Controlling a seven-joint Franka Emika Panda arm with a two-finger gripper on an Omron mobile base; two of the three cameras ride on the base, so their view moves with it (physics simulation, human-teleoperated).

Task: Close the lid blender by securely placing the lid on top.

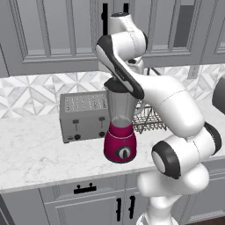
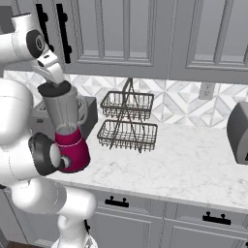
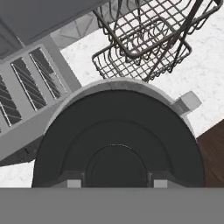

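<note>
Hand (image 2: 54, 81): poised directly above the blender (image 1: 120, 127), pointing down, its fingers drawn close and clamped on the lid (image 3: 118, 144). You see it best in the right base view, at the jar's mouth.

Lid: dark round cap, lying flat and centred over the jar rim; from the hand view it covers nearly the whole opening, with a thin grey rim showing around it. Whether it is fully seated you cannot tell.

Blender: upright on the marble surface (image 1: 35, 154), magenta base down, long axis vertical and in line with the hand. Your coming move turns on this: the seat lies straight below, so press down along that axis.

Toaster (image 1: 83, 116): just behind-left of the blender.

Wire basket rack (image 2: 127, 121): beside it, to the right.
</note>
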